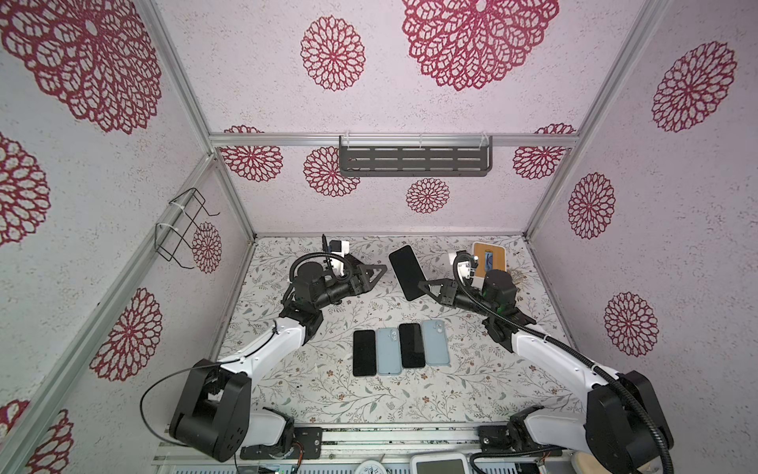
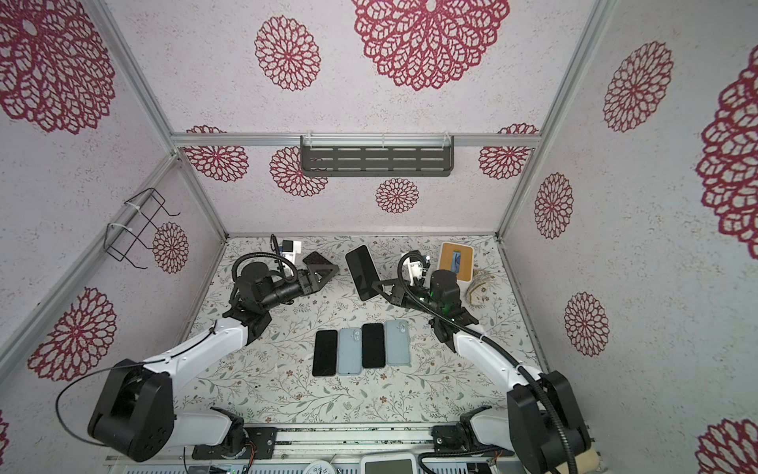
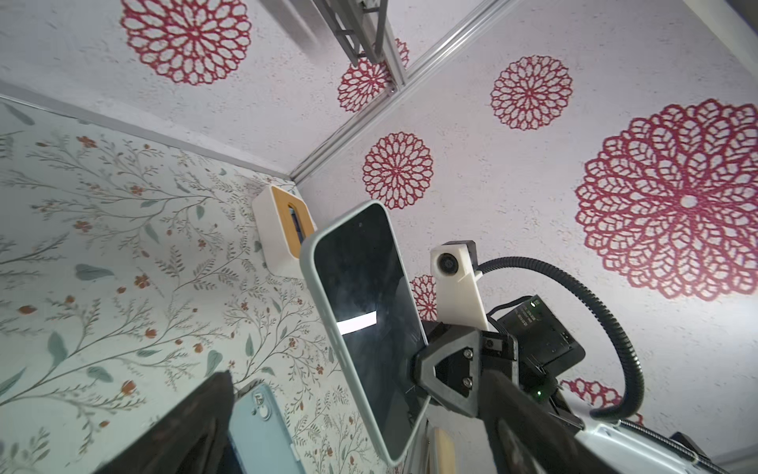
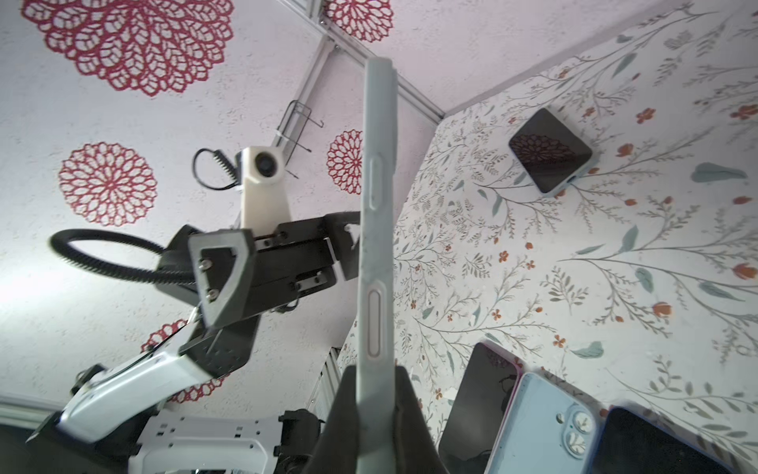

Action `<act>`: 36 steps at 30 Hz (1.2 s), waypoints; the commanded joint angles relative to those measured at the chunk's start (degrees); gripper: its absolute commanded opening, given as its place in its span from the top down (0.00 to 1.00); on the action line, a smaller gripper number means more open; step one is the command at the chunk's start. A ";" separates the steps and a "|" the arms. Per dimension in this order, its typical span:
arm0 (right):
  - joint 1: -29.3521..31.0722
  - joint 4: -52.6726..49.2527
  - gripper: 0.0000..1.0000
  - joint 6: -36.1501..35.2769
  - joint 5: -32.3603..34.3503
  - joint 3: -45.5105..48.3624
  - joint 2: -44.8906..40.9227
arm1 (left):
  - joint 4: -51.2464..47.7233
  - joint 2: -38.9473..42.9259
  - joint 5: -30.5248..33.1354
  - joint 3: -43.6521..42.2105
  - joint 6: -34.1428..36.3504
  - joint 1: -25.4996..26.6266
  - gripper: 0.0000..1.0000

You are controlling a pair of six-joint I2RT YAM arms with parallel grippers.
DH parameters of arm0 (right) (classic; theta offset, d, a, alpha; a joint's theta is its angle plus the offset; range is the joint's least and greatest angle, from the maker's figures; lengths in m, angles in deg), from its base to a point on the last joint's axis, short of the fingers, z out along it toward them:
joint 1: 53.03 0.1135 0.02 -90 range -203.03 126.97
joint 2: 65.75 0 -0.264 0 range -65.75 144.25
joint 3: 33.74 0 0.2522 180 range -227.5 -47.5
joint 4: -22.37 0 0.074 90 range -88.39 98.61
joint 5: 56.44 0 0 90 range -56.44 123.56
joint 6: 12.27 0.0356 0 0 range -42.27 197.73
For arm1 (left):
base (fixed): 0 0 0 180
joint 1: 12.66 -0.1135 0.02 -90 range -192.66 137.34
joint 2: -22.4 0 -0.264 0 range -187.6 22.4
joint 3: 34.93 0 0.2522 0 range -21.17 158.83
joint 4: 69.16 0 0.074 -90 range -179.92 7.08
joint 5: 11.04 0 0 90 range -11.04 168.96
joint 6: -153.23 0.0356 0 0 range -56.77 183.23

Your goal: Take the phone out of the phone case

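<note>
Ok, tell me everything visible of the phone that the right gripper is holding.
The cased phone has a dark glossy screen in a pale grey-blue matte case with moulded side buttons. It is held off the table, tilted, screen towards the left arm. The right gripper has its jaws shut on its front and back near one end; nothing else touches it.

Near table (image 1: 328, 394) lies free; the phone row (image 1: 412, 344) and tissue box (image 1: 490, 254) obstruct farther in.

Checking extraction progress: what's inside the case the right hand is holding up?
The phone is still in the pale case, dark screen filling its rim. The right hand covers one lower corner; the case's back is not visible.
</note>
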State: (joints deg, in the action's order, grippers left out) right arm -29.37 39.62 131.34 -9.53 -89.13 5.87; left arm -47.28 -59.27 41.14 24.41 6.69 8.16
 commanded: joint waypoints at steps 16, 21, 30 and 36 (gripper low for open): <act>-0.02 16.11 1.00 8.01 -5.51 3.22 -2.11 | 44.57 -23.39 -8.95 4.41 -24.57 4.03 0.17; -0.01 15.33 1.00 7.66 -5.43 3.37 -2.19 | 45.74 -24.59 -9.94 5.22 -26.08 4.65 0.44; -0.01 14.83 1.00 7.15 -5.50 3.13 -2.56 | 45.78 -23.55 -11.22 5.22 -26.52 4.65 0.80; 0.07 10.66 0.82 3.16 -4.39 3.14 -5.32 | 44.79 -19.06 -10.20 4.46 -27.24 4.40 1.00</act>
State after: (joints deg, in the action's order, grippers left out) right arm -29.32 47.84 136.60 -13.71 -84.84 4.47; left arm -3.15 -82.02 31.19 28.76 -23.12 12.49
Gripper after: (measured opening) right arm 0.156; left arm 0.124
